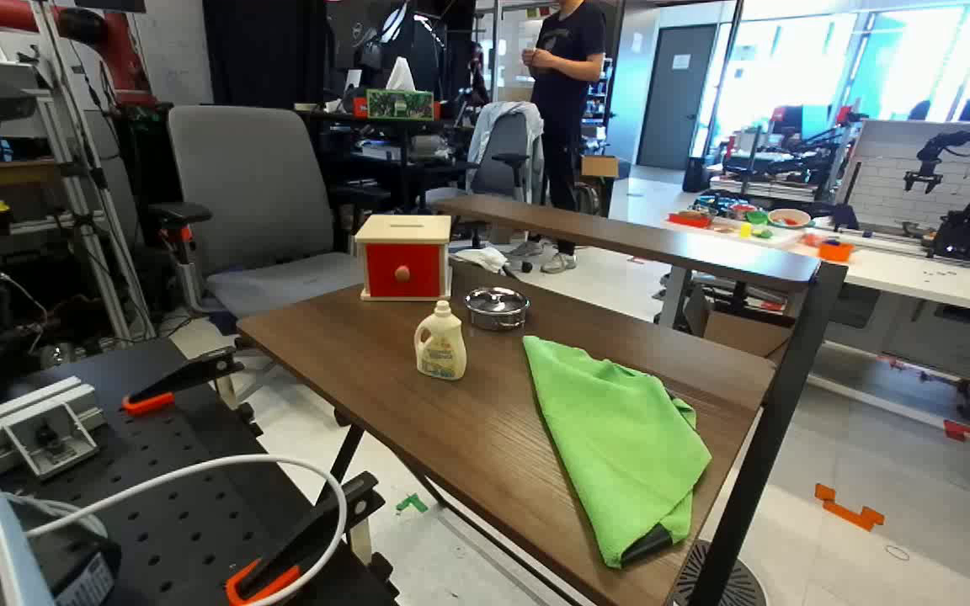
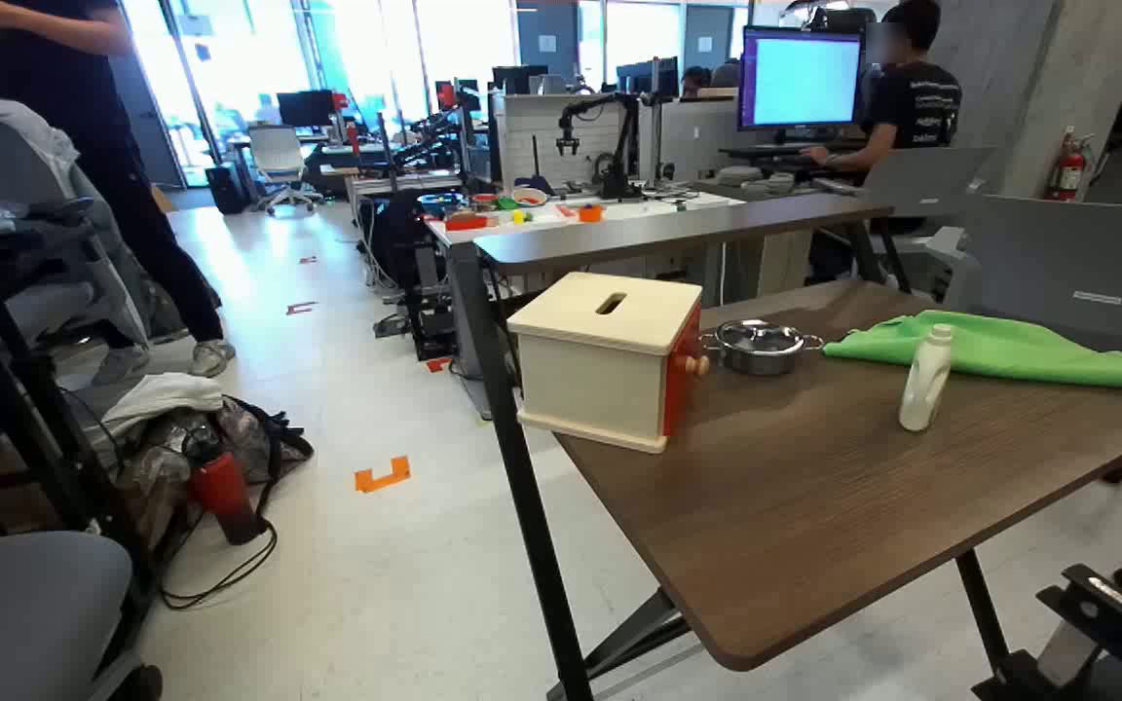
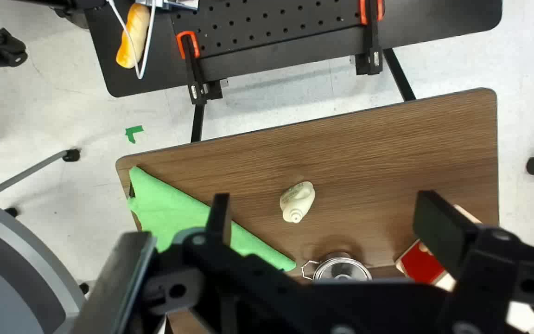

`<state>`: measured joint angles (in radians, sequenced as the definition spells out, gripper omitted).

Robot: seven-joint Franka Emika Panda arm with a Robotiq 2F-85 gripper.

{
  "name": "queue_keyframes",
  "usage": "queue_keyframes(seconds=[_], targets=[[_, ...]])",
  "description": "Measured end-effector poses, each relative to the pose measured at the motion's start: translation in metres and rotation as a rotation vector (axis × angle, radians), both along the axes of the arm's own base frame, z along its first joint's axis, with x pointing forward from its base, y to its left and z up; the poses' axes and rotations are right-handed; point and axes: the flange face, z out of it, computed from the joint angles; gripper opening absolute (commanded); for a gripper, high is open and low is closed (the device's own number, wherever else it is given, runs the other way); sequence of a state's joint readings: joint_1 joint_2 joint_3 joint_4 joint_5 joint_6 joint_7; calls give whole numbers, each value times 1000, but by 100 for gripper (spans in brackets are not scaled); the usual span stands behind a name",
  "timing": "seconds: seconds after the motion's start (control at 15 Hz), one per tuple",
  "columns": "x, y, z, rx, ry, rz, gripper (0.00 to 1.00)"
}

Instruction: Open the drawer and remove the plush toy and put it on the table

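Red drawer (image 1: 405, 268): closed, beneath the gripper (image 3: 325, 208), partly behind one jaw in wrist view.
Gripper jaws: wide apart, holding nothing.
Plush toy: unseen, presumably inside.
Table (image 3: 387, 144), below gripper: opening, removing, placing seemingly all remain.

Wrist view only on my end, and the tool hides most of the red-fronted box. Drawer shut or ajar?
Observer: Looks shut: the drawer appears flush with the box in both exterior views.
Operator: What's the top like?
Observer: The pale lid has a long slot cut in it, seen in both exterior views.
Operator: Anyone around?
Observer: Yes, in an exterior view a person stands in the background, past the table.
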<state>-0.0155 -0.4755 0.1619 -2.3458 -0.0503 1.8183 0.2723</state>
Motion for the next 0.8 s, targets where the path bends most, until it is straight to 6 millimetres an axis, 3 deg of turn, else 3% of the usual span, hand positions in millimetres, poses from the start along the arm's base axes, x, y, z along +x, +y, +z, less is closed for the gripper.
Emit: queue_keyframes(seconds=[0.4, 0.67, 0.8], targets=[[4, -6, -12, 1, 11, -9, 100], [26, -19, -55, -7, 35, 0, 100], [47, -21, -84, 11, 14, 54, 100]])
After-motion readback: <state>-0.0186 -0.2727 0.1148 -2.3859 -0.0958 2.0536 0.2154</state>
